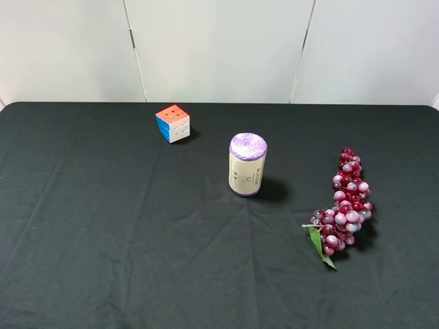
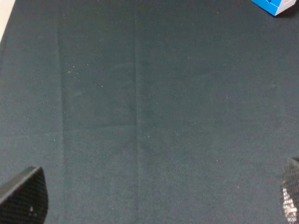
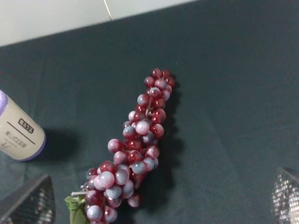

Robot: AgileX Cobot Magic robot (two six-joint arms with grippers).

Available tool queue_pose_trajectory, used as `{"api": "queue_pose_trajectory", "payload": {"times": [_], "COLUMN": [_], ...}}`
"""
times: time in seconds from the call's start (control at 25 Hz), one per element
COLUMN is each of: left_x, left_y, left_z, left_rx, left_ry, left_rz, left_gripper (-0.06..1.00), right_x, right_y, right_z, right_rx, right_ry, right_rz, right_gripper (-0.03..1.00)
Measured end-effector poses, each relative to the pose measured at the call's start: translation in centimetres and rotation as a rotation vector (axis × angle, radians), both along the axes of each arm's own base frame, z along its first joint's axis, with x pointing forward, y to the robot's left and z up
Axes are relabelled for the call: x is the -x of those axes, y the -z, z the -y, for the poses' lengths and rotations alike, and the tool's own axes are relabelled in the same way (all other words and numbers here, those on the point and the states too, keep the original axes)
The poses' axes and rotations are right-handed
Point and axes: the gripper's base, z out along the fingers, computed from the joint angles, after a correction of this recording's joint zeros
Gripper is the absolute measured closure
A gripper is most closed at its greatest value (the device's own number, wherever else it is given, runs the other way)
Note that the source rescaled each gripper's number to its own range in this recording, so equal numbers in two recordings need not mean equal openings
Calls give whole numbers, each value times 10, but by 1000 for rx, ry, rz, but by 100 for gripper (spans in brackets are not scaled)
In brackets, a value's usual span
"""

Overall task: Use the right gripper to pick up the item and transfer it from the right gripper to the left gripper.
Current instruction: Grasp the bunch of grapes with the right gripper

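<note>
A: Closest to the lens on your right wrist view are two black mesh-textured fingers (image 3: pixel 29 204), one in each lower corner. So your right gripper (image 3: pixel 157 199) is spread wide with nothing in it
B: Where's the item (image 3: pixel 138 144)?
A: Lying flat on the black cloth (image 1: pixel 103 226), seen between those two fingers, neither one touching it. In the high view it's on the right part of the table, long axis running front to back, dark-red and pale pink grapes, green leaf (image 1: pixel 317 242) at the near end
B: And your left side?
A: Same deal. The left gripper (image 2: pixel 158 195) shows only its tips at two frame corners, wide apart, holding nothing, plain cloth between them. A corner of the puzzle cube (image 2: pixel 275 5) clips the edge of that view
B: Anything else on the table?
A: Cream cylinder (image 1: pixel 247 166) with a purple top, upright, mid-table, near the item but not touching. The cube sits further back and to the left, well apart from both
</note>
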Motion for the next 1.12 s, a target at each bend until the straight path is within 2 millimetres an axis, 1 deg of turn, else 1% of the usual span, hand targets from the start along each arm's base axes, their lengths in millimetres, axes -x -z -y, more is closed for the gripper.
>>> {"api": "queue_pose_trajectory", "payload": {"times": [0.08,0.2,0.32,0.36,0.4,0.52,0.6,0.76,0.84,1.0,1.12], "left_x": [0,0,0,0,0,0,0,0,0,0,0], "left_y": [0,0,0,0,0,0,0,0,0,0,0], "left_z": [0,0,0,0,0,0,0,0,0,0,0], "left_rx": [0,0,0,0,0,0,0,0,0,0,0], "left_ry": [0,0,0,0,0,0,0,0,0,0,0], "left_rz": [0,0,0,0,0,0,0,0,0,0,0], "left_gripper": [-4,-4,-4,-4,-4,-4,-4,-4,-4,-4,-4], "right_x": [-21,-59,-97,-107,-118,-146,-164,-192,-204,-215,-219], "right_y": [-16,-36,-43,-43,-39,-20,-2,31,46,85,110], "right_z": [-1,-4,-9,-13,-17,-32,-39,-50,-54,-62,-66], "right_rx": [17,54,82,85,87,78,96,105,94,47,16], "right_ry": [-10,-42,-105,-129,-153,-173,-155,-112,-106,-110,-114], "right_rz": [-62,-175,-304,-336,-386,-541,-653,-797,-843,-933,-941], "right_gripper": [-3,-3,-3,-3,-3,-3,-3,-3,-3,-3,-3]}}
